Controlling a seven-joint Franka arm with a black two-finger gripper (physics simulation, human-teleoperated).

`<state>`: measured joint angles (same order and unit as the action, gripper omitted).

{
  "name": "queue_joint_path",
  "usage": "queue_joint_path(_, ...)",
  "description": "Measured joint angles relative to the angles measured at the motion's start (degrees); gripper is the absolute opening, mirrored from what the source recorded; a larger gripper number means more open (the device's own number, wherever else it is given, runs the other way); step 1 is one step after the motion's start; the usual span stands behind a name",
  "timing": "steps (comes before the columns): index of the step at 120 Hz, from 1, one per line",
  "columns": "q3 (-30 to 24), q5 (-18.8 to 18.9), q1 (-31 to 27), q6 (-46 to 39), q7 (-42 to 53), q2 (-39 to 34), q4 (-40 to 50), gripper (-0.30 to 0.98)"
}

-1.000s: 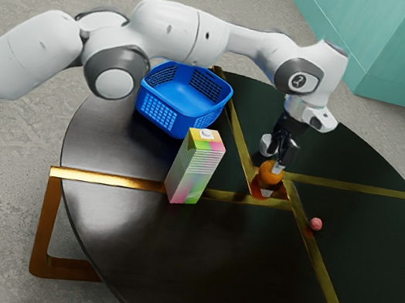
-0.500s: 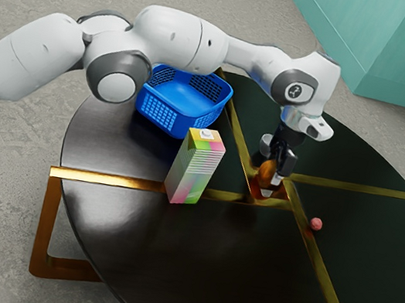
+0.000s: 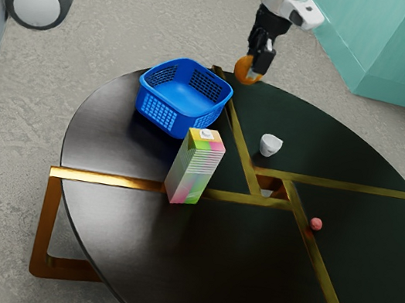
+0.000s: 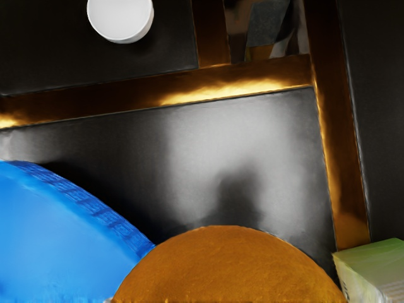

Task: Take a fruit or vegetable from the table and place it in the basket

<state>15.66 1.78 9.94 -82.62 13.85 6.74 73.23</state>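
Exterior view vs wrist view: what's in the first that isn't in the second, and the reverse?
Exterior view adds: the arm, the hand shut on the orange, the pink ball, the teal wall.

Wrist view adds: a dark blot in a pale sheen beside the orange.

Both: orange, basket, carton, cup, gold strips.

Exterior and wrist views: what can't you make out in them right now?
- Far finger of the pincer: mostly hidden by the orange, exterior view.
- Arm: cut off by the exterior view's top edge.
- Pink ball: too small to identify, exterior view.
- Basket and carton: cut off by the wrist view's edges.
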Motion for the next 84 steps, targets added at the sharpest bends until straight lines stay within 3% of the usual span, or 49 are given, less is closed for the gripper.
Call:
queue_joint_path(11,5.36,1.61,-1.06,0.52,-0.43,-2.08,5.1,0.22)
queue_joint_path(33,14.72,0.03,-1.98,-3.68,0.76,-1.68,13.34,0.22)
queue_joint_path(60,16.89,-1.8,-1.25,-8.06,2.19,-1.18,17.55,0.21)
queue_joint_path(69,16.92,-2.07,-1.01,-8.6,2.66,-1.06,17.57,0.4)
queue_joint_path(84,16.94,-2.69,-1.07,-8.89,3.35,-1.0,17.58,0.56)
